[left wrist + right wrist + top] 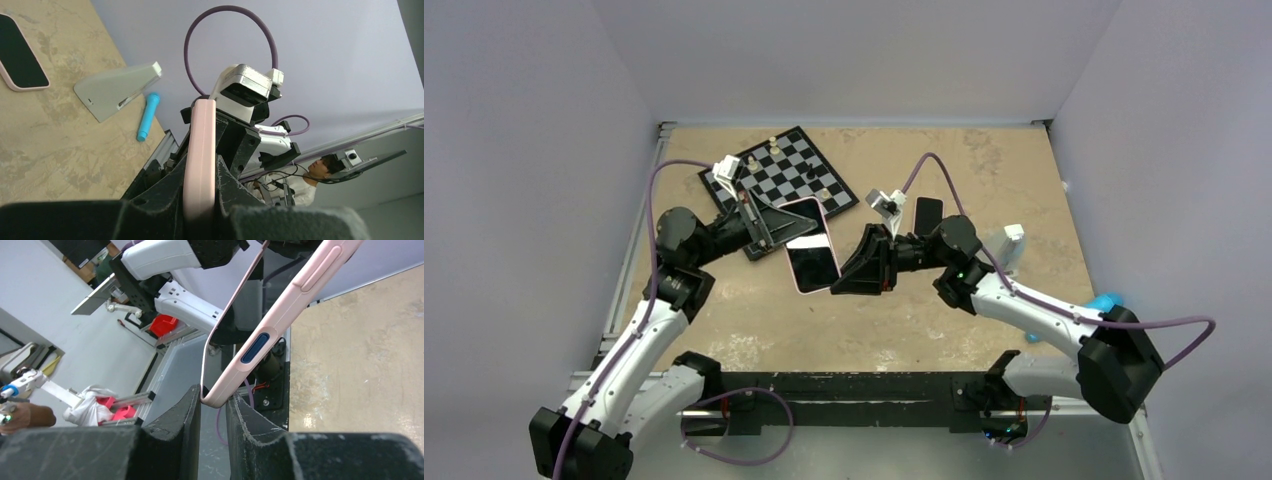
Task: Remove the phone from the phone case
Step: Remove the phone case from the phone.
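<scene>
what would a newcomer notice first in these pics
The pink-cased phone is held off the table at mid-scene, pinched between the left gripper and the right gripper. Behind it, a chessboard with a few pieces lies at the table's far left.

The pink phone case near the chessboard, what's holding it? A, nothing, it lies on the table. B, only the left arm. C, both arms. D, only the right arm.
C: the pink phone case is pinched between the left fingers at one edge and the right fingers at a corner.
</scene>
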